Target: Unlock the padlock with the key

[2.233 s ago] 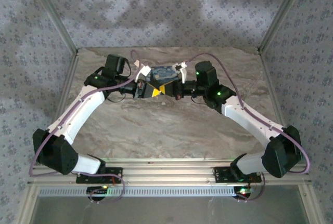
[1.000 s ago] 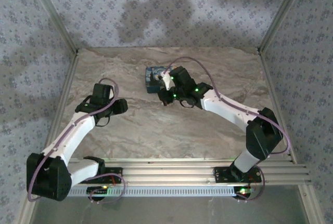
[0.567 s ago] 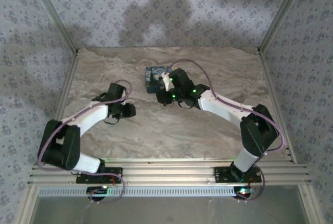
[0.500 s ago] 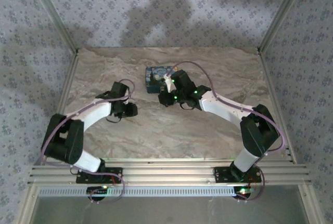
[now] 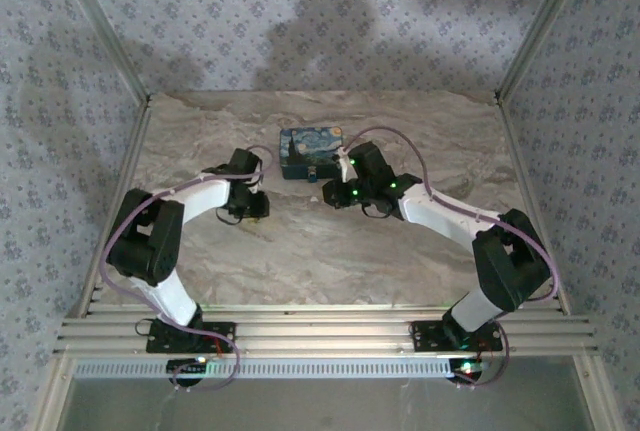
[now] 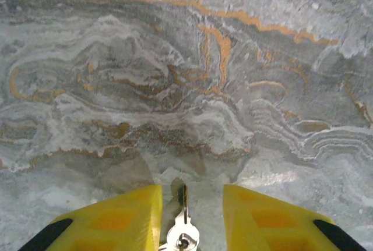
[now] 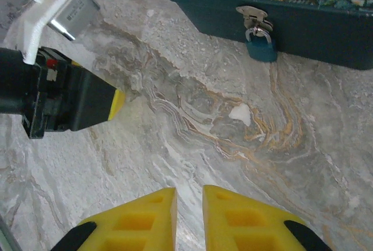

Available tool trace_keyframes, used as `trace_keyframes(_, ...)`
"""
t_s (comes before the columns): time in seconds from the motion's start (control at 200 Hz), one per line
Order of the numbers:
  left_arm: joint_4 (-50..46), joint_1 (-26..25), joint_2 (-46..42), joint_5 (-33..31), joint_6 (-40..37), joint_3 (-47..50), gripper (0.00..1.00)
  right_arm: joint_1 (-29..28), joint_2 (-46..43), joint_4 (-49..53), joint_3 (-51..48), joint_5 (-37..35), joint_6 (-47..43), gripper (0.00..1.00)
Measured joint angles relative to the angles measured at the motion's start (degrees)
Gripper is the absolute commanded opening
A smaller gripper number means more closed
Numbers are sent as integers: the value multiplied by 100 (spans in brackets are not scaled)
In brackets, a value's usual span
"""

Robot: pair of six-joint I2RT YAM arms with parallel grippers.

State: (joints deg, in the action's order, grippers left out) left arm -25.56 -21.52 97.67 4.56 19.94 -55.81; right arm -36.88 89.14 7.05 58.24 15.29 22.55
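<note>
Left gripper point(image 6: 191, 195) jaws stand parted astride the key point(image 6: 183, 219), bottom centre: centre, then close squarely. Right gripper point(image 7: 189, 194): barely parted, empty. Padlock point(image 7: 260, 44) hangs upper right on the box point(image 7: 326, 27).

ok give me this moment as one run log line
left gripper: open, key between its jaws | right gripper: narrowly open, empty | padlock: on box hasp, looks locked

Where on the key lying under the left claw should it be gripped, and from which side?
Probably the ringed head of the key, from straight above: it lies on the table inside the open left claw, blade pointing away, so the blade stays free for the padlock.
</note>
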Motion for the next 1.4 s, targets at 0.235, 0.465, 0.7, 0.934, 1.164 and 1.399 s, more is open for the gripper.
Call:
trace_keyframes(0.235, -37, -63, -50, -57, -85, 59, 33, 0, 39, -157, 0, 61, 111, 20)
trace_keyframes(0.465, -33, -74, -92, -125, -140, 129, 24, -26, 120, -243, 13, 107, 216, 20)
trace_keyframes(0.7, -98, -116, -219, -127, -205, 203, 4, -39, 120, -286, 20, 127, 310, 20)
trace_keyframes(0.934, -136, -225, -308, -44, -238, 352, 0, -20, 92, -518, -44, 166, 505, 20)
trace_keyframes(1.164, -199, -330, -682, 31, -234, 522, 15, 44, -297, -673, -527, 144, 730, 21)
trace_keyframes(1.399, -540, -293, -1751, -664, 337, 529, 38, 46, -415, -776, -610, 140, 876, 22)
